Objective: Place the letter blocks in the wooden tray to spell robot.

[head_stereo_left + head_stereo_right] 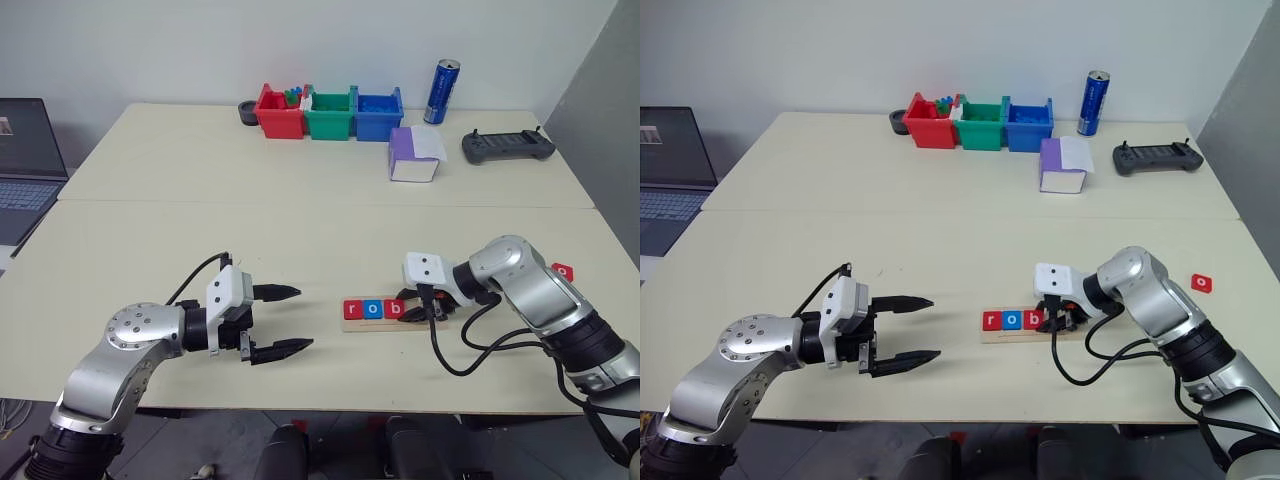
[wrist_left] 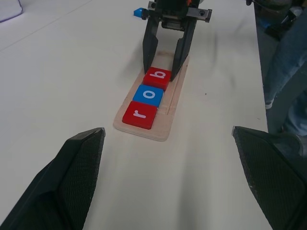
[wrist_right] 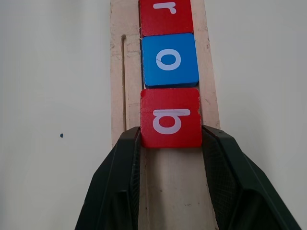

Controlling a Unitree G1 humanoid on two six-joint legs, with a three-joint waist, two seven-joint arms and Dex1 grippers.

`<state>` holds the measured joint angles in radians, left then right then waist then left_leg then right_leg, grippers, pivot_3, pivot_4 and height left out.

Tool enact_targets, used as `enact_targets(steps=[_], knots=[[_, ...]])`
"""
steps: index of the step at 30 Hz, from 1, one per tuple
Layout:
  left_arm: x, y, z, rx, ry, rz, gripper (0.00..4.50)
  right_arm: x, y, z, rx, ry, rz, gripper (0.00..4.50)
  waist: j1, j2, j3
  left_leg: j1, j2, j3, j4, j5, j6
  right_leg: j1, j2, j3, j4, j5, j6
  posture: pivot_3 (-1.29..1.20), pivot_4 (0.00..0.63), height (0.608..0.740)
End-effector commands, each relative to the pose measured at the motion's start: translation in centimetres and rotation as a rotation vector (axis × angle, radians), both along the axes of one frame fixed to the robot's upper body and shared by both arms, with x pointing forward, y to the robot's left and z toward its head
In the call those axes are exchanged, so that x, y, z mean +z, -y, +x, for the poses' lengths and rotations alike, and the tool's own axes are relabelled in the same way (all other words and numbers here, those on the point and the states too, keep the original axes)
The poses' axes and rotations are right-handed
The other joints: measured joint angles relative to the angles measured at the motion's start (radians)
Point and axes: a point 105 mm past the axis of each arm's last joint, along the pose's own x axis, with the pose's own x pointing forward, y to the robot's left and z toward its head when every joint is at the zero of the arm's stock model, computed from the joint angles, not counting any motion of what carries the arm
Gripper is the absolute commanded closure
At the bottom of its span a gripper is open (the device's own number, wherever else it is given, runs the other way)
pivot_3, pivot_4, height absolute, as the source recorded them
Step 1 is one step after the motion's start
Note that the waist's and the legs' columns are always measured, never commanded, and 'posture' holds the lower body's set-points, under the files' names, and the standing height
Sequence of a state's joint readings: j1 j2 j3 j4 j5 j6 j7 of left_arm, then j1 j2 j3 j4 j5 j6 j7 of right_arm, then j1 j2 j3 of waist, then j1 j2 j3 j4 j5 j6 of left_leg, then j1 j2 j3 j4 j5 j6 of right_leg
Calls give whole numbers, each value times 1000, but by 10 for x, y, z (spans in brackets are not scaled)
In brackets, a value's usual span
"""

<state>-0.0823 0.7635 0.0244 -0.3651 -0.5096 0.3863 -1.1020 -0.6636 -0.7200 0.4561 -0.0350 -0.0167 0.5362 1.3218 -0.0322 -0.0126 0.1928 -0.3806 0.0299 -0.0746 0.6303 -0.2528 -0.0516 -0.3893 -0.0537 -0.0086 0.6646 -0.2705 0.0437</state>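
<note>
right gripper [image 3: 171, 139] angled down, clamped on red b block [image 3: 171, 117] — left gripper [image 1: 285, 320] level, wide open

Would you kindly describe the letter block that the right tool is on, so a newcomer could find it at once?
On the near side of the pale table lies the wooden tray, holding a row of three tiles. The red b block is the tile at the end nearest the right tool, clamped between its two black fingers. Its neighbours are the blue o block and, beyond that, the red r block.
</note>
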Motion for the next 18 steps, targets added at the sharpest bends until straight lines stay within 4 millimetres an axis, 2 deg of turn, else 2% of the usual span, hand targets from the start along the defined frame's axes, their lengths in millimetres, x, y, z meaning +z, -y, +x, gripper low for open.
enact_targets(steps=[1, 7, 18], knots=[[7, 4, -2, -20, 27, -5, 0, 11, -5, 2, 25, 40, 8, 2094, 0, 0, 0, 0, 0, 0, 0, 0, 0, 0, 0, 0, 0, 0, 0, 0, 150, 740], [9, 5, -2, -24, 28, -4, 0, 18, -3, 6, 19, 70, 24, 37, 0, 0, 0, 0, 0, 0, 0, 0, 0, 0, 0, 0, 0, 0, 0, 0, 150, 740], [11, 6, -2, -27, 27, -4, 0, 46, 11, -2, 19, 47, 132, 12, 1, 0, 0, 0, 0, 0, 0, 0, 0, 0, 0, 0, 0, 0, 0, 0, 150, 740]])
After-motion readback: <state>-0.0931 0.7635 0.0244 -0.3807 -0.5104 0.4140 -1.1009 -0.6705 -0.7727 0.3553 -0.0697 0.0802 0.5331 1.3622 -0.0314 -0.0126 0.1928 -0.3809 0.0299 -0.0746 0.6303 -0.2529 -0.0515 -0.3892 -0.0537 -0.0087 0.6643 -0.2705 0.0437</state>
